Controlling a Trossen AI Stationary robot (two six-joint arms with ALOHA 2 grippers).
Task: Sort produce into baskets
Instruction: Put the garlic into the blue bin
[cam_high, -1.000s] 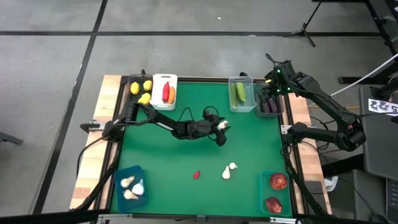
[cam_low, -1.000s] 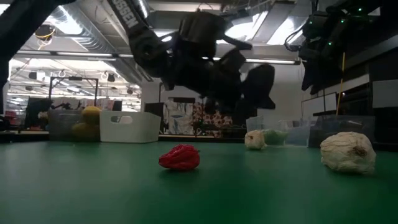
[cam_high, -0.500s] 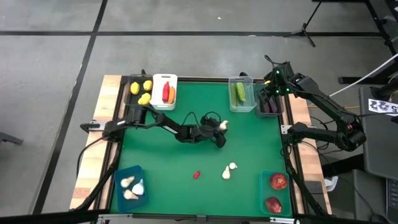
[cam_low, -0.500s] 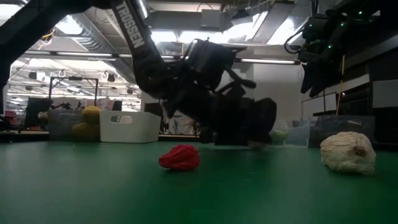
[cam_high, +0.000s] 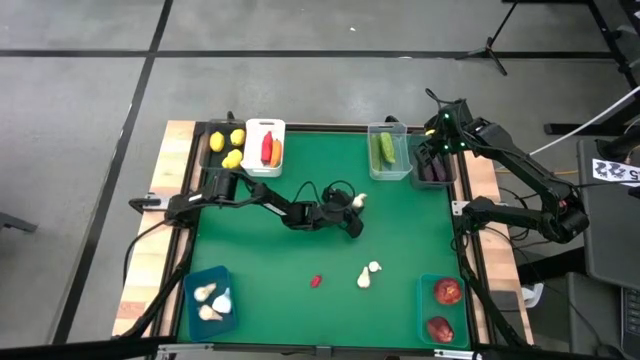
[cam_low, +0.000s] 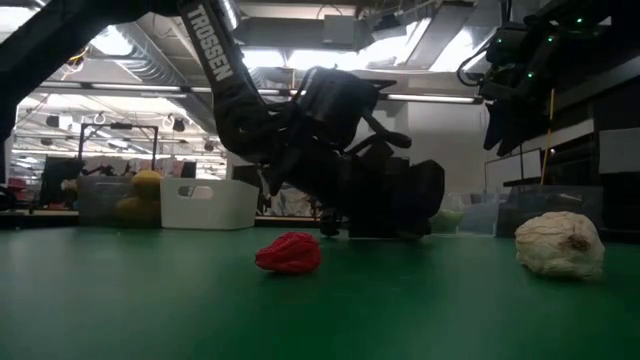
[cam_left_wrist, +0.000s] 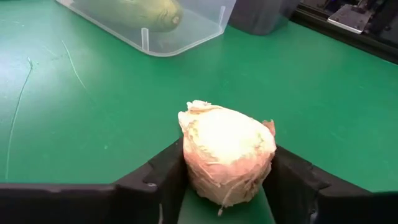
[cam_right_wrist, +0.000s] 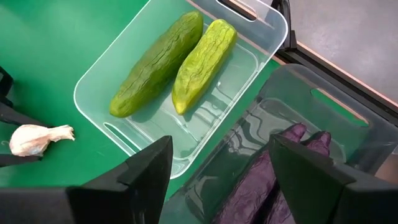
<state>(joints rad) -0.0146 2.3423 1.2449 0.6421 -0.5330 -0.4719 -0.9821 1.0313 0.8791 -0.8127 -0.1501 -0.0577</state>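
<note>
1. Left gripper (cam_high: 357, 203): compared with 1 second ago, it has dropped from above the table to the green mat and has narrowed its jaws. The left wrist view shows a garlic bulb (cam_left_wrist: 227, 151) seated between the 2 fingers (cam_left_wrist: 155, 180), touching both. Treat this as a grasp just made; lift has not begun.

2. Meaning for the task: this bulb is now ready to carry. The teal basket (cam_high: 193, 285) that already holds 3 garlic bulbs lies well apart from the claw, toward the left arm's near corner. That is the likely destination.

3. Items left loose on the mat, nearer you than the claw: 1 small red piece (cam_high: 316, 281) and 2 more garlic bulbs (cam_high: 367, 274), touching or nearly so.

4. Clear basket (cam_high: 389, 150): just beyond the claw, holding 2 cucumbers (cam_right_wrist: 186, 61).

5. Right gripper (cam_right_wrist: 219, 163): unchanged, jaws spread and holding nothing, hovering over the dark basket (cam_right_wrist: 336, 124) with the eggplants (cam_right_wrist: 273, 177).
</note>
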